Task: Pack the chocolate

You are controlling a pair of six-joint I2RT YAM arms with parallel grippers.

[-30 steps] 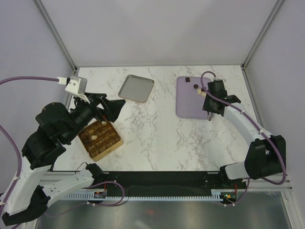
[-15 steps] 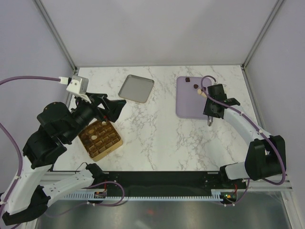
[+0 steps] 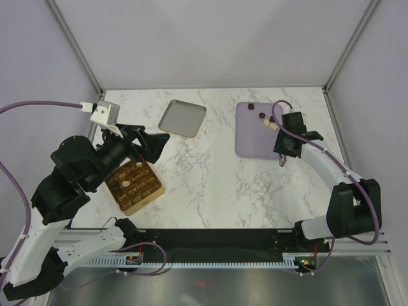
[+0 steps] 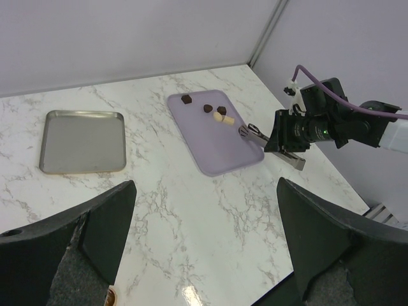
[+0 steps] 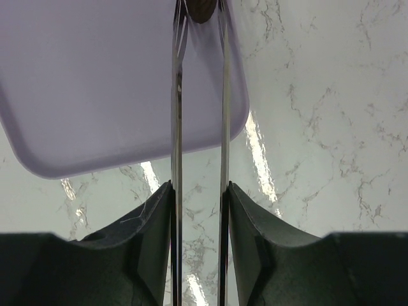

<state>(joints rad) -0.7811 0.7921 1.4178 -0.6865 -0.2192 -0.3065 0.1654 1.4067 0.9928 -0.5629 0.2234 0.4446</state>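
Several tiny pieces of chocolate lie at the far end of the lilac tray [image 3: 250, 141]: dark ones [image 3: 252, 106] [image 4: 187, 99] and a cream one [image 3: 271, 125] [image 4: 222, 118]. My right gripper [image 3: 286, 144] [image 5: 199, 191] hangs over the tray's right edge, shut on a pair of metal tongs [image 5: 177, 108] [image 4: 253, 131]. The tongs' tips are open around one dark brown chocolate piece [image 5: 203, 9]. The gold box [image 3: 134, 185] at the left holds several pieces, one of them cream [image 3: 126, 183]. Just beyond the box, my left gripper [image 3: 150, 144] [image 4: 207, 236] is open with nothing in it.
An empty silver metal tray [image 3: 182, 118] [image 4: 81, 140] sits at the back, left of centre. Frame posts and lilac walls close the table in at the back corners. The right arm's purple cable [image 3: 278, 105] loops over the lilac tray's far right corner.
My right gripper with the tongs has come down slightly at the tray's right edge. The left arm has hardly moved.
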